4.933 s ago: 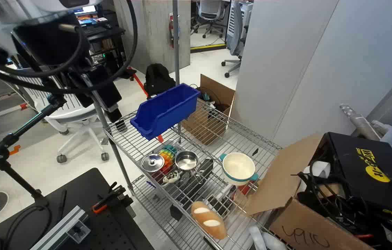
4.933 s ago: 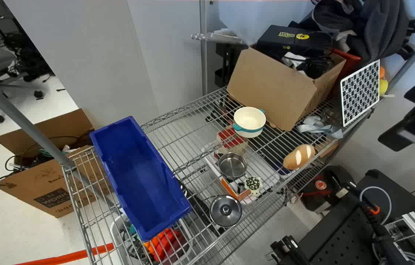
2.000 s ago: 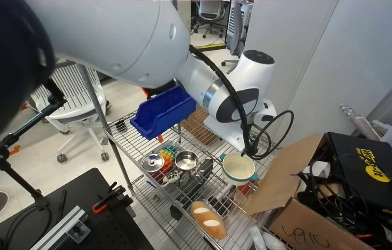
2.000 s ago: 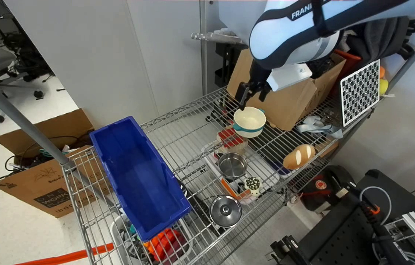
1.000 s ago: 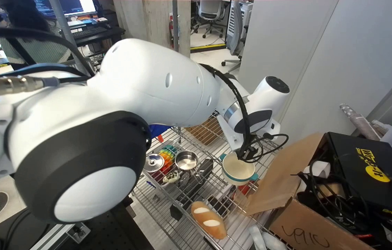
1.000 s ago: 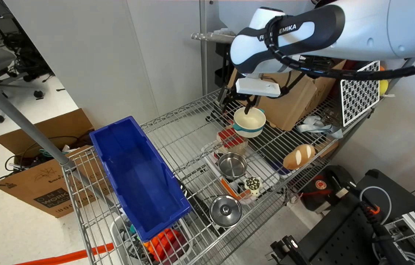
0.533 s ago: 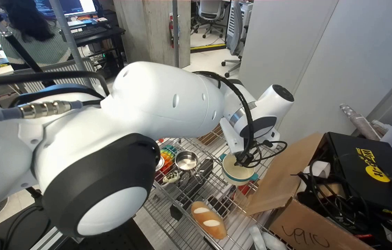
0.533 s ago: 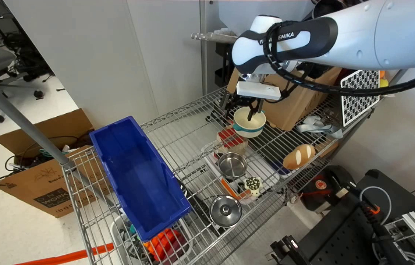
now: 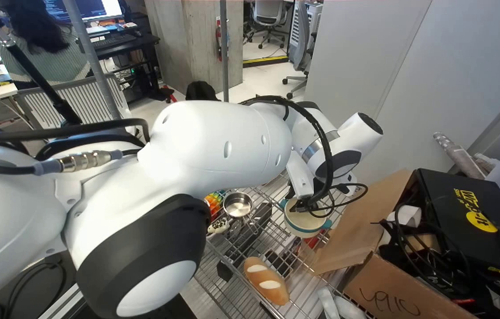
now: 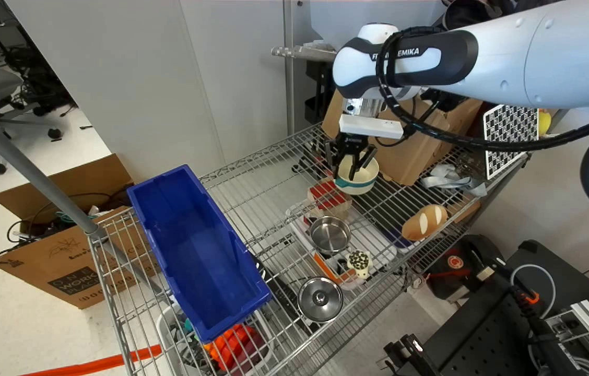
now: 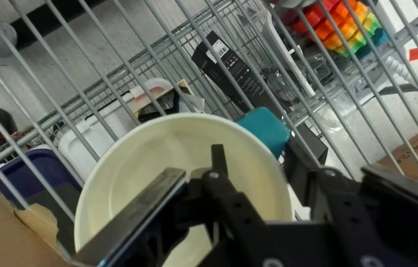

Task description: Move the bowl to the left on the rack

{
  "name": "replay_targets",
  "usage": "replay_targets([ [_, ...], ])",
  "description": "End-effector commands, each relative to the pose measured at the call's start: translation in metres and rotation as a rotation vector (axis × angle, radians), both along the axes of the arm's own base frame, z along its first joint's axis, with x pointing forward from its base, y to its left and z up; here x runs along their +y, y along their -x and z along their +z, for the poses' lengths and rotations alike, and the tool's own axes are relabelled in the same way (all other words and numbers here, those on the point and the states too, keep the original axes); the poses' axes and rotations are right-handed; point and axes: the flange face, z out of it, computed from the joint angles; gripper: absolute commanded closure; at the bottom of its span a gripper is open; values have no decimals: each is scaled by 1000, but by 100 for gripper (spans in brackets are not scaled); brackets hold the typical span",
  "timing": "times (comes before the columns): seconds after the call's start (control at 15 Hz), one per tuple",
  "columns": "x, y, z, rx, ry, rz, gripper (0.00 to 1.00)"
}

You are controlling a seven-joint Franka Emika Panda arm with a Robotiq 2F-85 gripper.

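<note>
The bowl, cream inside with teal handles, sits upright on the upper wire tier of the rack, in both exterior views. From above, the wrist view shows its round opening and one teal handle. My gripper straddles the bowl's rim near that handle. One finger is down inside the bowl, with space between it and the wall. The other finger is outside, close to the wall; whether it touches I cannot tell. The jaws stand apart, partly closed. In an exterior view the bowl is partly covered by my wrist.
A cardboard box stands close beside the bowl. A metal pot, a lid, a small cream strainer and a bread loaf lie on the same tier. A large blue bin occupies its far end.
My arm has come down to the bowl from above. The jaws have narrowed in the last half second. The bowl has shifted very slightly.
</note>
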Motion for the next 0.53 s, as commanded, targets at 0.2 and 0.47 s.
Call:
replay_targets([
  [0.2, 0, 3, -4, 88, -23, -9, 100],
  [0.47, 1, -7, 25, 33, 4, 10, 100],
])
